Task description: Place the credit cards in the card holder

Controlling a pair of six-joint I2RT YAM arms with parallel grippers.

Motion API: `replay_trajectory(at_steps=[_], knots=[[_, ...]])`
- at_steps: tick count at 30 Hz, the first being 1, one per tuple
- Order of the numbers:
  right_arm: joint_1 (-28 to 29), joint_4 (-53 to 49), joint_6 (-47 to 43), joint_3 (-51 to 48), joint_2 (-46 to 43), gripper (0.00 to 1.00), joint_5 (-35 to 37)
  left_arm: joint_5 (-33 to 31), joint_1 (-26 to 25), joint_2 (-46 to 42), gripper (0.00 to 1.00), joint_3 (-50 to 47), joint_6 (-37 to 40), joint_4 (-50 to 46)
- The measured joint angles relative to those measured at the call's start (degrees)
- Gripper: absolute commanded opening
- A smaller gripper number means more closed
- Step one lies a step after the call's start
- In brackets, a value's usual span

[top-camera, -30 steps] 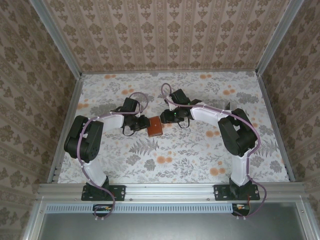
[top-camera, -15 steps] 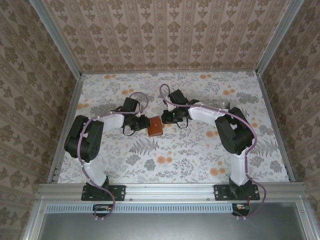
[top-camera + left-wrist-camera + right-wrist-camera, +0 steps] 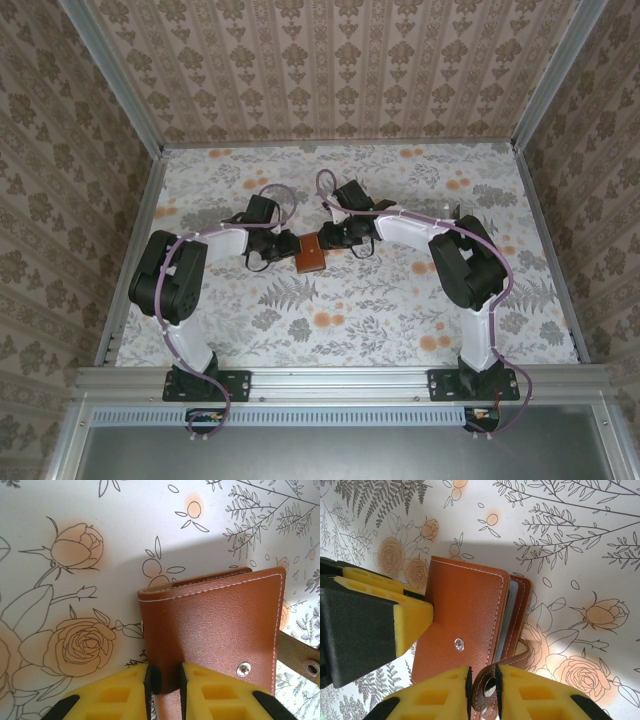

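Your right gripper (image 3: 482, 689) pinches the card holder (image 3: 465, 607) by its clasp tab (image 3: 488, 677); the left gripper (image 3: 422, 615) clamps the left edge, a bluish credit card (image 3: 506, 611) inside.

One card holder (image 3: 215, 625), one bluish card (image 3: 507, 607), two claws: left claw (image 3: 163, 674), right claw (image 3: 482, 681).

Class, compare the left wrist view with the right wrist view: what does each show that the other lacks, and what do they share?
Left wrist: the left claw from behind, pinching the cover edge of the wallet. Right wrist: the right claw shut on the tab, and a bluish card edge inside the wallet. Shared: the brown wallet, its snap stud, the tab and the floral cloth.
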Motion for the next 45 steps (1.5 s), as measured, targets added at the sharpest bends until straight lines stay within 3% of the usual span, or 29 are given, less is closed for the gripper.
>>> replay_trajectory(at_steps=[13, 45], knots=[[0.1, 0.9, 0.9, 0.0, 0.0, 0.02, -1.2, 0.0, 0.0, 0.0, 0.2, 0.0, 0.0, 0.0], [2.6, 2.0, 1.5, 3.0, 4.5, 0.01, -0.3, 0.3, 0.1, 0.1, 0.17, 0.2, 0.0, -0.1]])
